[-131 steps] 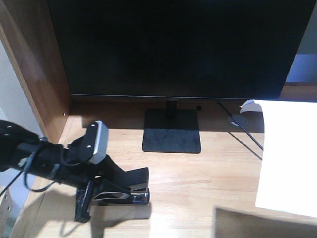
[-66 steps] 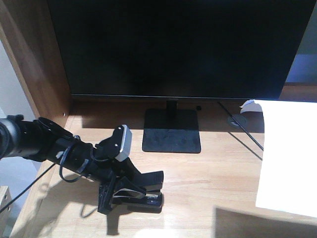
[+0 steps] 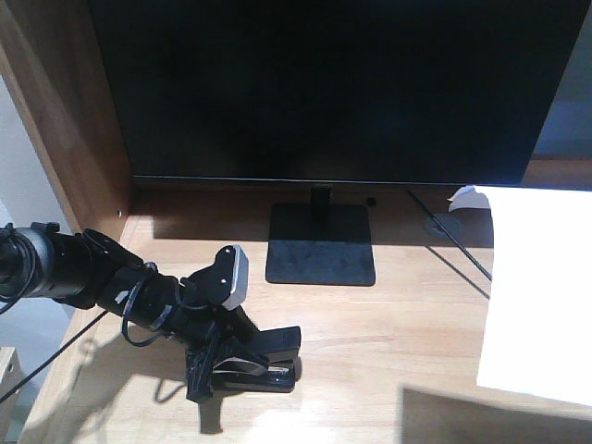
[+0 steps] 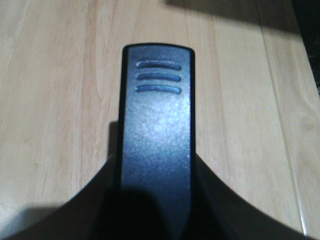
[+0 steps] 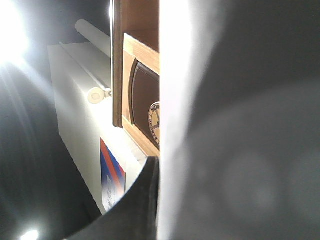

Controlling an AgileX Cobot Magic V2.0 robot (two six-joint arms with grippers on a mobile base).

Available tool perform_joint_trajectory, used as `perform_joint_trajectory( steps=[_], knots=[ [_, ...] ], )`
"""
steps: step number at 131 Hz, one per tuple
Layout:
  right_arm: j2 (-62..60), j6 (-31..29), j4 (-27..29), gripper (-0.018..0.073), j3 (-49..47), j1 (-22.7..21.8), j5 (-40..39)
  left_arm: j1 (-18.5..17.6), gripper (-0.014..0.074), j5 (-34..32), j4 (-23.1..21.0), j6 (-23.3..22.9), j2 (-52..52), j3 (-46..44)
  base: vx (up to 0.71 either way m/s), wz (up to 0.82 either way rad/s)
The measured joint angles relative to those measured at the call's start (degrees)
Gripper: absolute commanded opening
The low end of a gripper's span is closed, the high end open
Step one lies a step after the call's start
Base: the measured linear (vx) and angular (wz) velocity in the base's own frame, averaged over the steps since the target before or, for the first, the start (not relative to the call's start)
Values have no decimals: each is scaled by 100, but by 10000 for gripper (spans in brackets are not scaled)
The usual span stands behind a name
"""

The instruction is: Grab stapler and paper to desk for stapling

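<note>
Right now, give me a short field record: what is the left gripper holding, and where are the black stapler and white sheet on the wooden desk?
in grasp: black wedge-shaped stapler, down on the light wood desk, front left
grasped by: left gripper, shut on it
waiting: white rectangular paper sheet, over the right side, apart from the stapler
backdrop: black flat monitor on its stand, behind both
</note>
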Motion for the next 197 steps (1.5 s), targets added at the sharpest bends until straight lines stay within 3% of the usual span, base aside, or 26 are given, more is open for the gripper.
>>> perform_joint_trajectory(
  steps=[27, 73, 95, 126, 142, 165, 197],
  knots=[
    [0, 0, 0, -7, 0, 0, 0, 0, 180, 0, 0, 0, 125, -12, 0, 0],
    [0, 0, 0, -7, 0, 0, 0, 0, 619, 43, 23, -157, 125, -12, 0, 0],
    [0, 0, 0, -7, 0, 0, 0, 0, 716, -26, 23, -526, 48, -12, 0, 0],
    [0, 0, 0, -7, 0, 0, 0, 0, 680, -41, 29, -663, -278, -12, 0, 0],
    [0, 0, 0, -7, 0, 0, 0, 0, 614, 82, 43, -1010, -526, -12, 0, 0],
    [0, 0, 0, -7, 0, 0, 0, 0, 461, 139, 81, -1444, -957, -12, 0, 0],
    [0, 0, 0, -7, 0, 0, 0, 0, 195, 199, 91, -1516, -1317, -12, 0, 0]
  ],
)
